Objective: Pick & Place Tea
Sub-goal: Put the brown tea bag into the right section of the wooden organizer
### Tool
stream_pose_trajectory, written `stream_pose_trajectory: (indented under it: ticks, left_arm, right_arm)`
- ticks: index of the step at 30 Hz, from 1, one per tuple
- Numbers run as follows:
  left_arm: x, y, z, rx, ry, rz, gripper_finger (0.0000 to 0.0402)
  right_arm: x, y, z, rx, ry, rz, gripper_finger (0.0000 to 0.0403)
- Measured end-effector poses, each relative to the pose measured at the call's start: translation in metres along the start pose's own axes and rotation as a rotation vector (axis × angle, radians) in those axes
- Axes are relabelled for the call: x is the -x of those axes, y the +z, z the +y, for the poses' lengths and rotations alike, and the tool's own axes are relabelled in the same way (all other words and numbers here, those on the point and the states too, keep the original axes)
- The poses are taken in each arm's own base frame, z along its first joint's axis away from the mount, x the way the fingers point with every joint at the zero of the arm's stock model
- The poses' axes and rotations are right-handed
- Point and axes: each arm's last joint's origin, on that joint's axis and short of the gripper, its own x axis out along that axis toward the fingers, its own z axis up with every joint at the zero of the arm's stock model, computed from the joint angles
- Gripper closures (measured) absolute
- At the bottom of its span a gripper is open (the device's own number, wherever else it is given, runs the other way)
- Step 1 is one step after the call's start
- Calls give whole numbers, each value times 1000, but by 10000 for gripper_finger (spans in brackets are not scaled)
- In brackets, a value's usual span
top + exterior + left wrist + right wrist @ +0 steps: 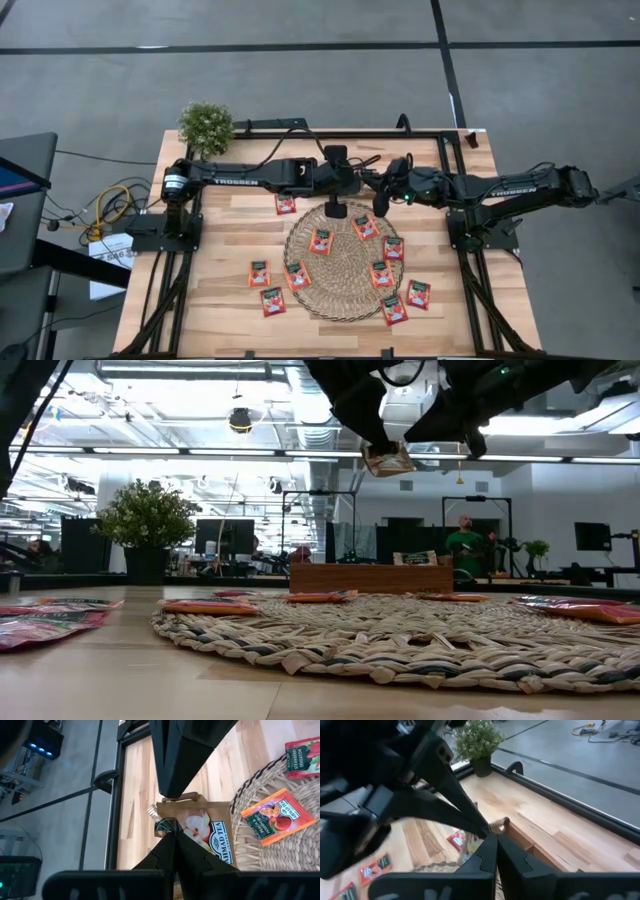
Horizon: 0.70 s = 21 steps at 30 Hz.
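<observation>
Left arm is reaching in from the left side of the pale wooden slatted table (pixel 215 300) toward centre; left gripper (pixel 172 834) is pinching, fingers closed, one edge of a small flat square tea sachet with an apple picture on beige-brown; the sachet is hanging in the air above the far rim of the round woven straw mat (pixel 345 297), over the small brown wooden tray (pixel 378 578); right gripper (pixel 492 837), reaching in from the right, is meeting it tip to tip with fingers closed, and appears to be gripping the opposite edge of the same sachet; judging this as a hand-over or two-handed hold above the tray. To do it well: one gripper should be letting go only once the other's pinch is sitting well onto the foil and not on a corner, which could slip; both arms should be staying level so the packet is not twisting or tearing; the lowering should be going straight down into the tray; the other red-orange sachets (pixel 260 273), lying on the mat and the table nearer the front, are sitting well apart from this move.
</observation>
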Motion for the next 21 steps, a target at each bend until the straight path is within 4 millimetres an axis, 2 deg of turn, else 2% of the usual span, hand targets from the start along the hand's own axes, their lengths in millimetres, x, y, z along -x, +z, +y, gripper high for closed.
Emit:
stream_pose_trajectory:
  ticks: [6,16,21]
  left_arm:
    - [0,-1,-1,-8,-9,8,401]
    - [0,1,-3,-8,-79,-28,401]
    - [2,3,-6,-19,-86,-50,401]
  right_arm:
    - [2,-5,-3,34,-19,56,380]
    - [0,-5,-6,21,-17,68,249]
    - [-2,-3,-12,-24,2,78,211]
